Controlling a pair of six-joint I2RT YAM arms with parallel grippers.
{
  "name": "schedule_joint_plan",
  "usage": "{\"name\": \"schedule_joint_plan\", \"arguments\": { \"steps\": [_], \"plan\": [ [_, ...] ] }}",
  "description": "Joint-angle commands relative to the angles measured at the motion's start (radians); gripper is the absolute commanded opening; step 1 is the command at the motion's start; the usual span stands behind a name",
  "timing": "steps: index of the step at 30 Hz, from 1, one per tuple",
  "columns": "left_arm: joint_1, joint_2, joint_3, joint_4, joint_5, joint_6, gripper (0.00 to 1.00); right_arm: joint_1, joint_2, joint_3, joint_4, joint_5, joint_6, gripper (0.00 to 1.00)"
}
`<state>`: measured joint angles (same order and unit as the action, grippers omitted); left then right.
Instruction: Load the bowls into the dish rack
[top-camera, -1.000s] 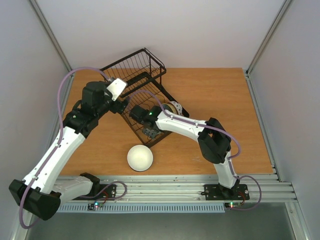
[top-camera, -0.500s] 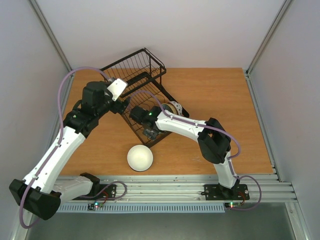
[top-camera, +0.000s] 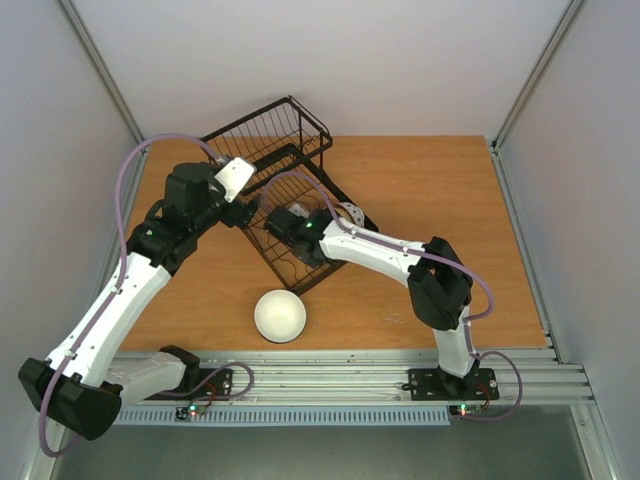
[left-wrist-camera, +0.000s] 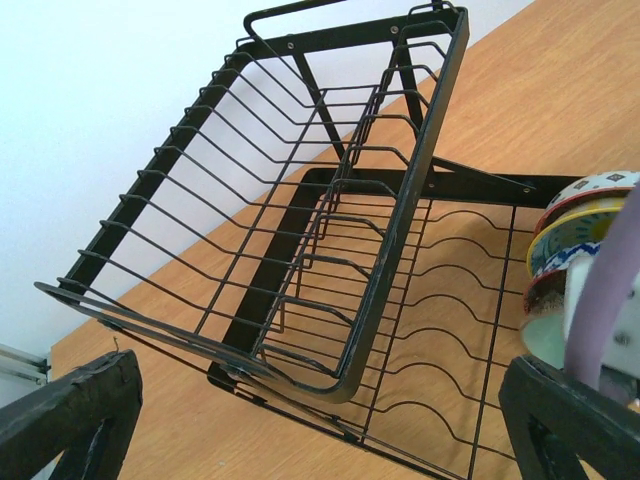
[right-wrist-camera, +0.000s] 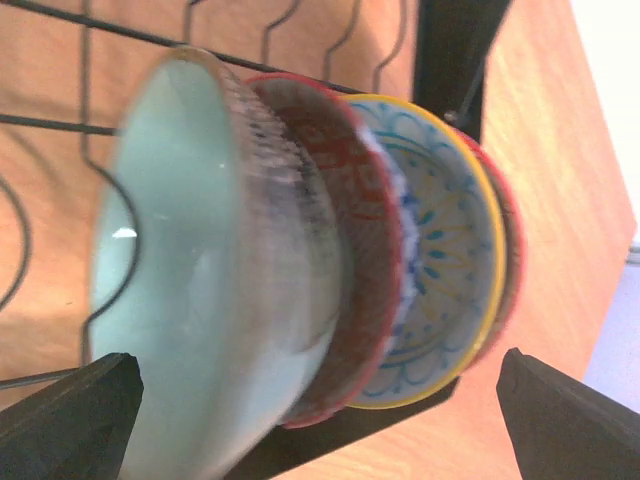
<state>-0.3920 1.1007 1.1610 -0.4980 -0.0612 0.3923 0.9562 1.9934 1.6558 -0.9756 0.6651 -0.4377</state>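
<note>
Plain pale walls (top-camera: 350, 60) enclose my wooden worktop (top-camera: 430, 190), with a ribbed metal rail (top-camera: 330, 365) along its near edge.

Table (top-camera: 440, 190): wood-grain top, warm orange-brown, a plain rectangle.
Walls (top-camera: 330, 60): pale panels closing in three sides (matte, unmarked).
Corner posts (top-camera: 100, 70): slim metal, slanting up at the back corners.
Rails (top-camera: 340, 362): slotted aluminium along the near edge.
</note>
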Motion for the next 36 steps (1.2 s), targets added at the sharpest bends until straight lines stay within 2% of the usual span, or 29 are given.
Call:
{"name": "schedule_joint_plan", "arguments": {
  "steps": [1, 7, 11, 15, 19, 23, 25, 30, 36],
  "plan": [
    [0.005, 0.011, -0.009, 0.028, 0.013, -0.005, 0.98, -0.022, -0.051, -0.019, 0.015, 0.103, 0.052, 0.99],
    [0.005, 0.011, -0.012, 0.030, 0.015, -0.006, 0.98, -0.028, -0.081, -0.045, 0.034, 0.112, 0.072, 0.99],
    [0.005, 0.013, -0.011, 0.027, 0.025, -0.006, 0.99, -0.028, -0.173, -0.085, 0.053, 0.029, 0.092, 0.97],
    [0.005, 0.020, -0.011, 0.012, 0.071, -0.005, 0.99, -0.028, -0.307, -0.133, 0.046, -0.208, 0.139, 0.88],
    [0.005, 0.026, -0.005, -0.033, 0.187, 0.018, 0.99, -0.027, -0.450, -0.256, 0.094, -0.509, 0.194, 0.73],
    [0.005, 0.035, 0.002, -0.079, 0.276, 0.037, 0.99, -0.017, -0.512, -0.357, 0.129, -0.724, 0.249, 0.58],
    [0.005, 0.042, 0.007, -0.095, 0.309, 0.043, 0.99, -0.001, -0.523, -0.407, 0.172, -0.800, 0.263, 0.54],
    [0.005, 0.050, 0.008, -0.124, 0.377, 0.058, 0.99, 0.051, -0.490, -0.482, 0.265, -0.853, 0.295, 0.51],
    [0.005, 0.059, 0.012, -0.131, 0.392, 0.059, 0.99, 0.081, -0.417, -0.474, 0.321, -0.842, 0.301, 0.48]
  ]
}}
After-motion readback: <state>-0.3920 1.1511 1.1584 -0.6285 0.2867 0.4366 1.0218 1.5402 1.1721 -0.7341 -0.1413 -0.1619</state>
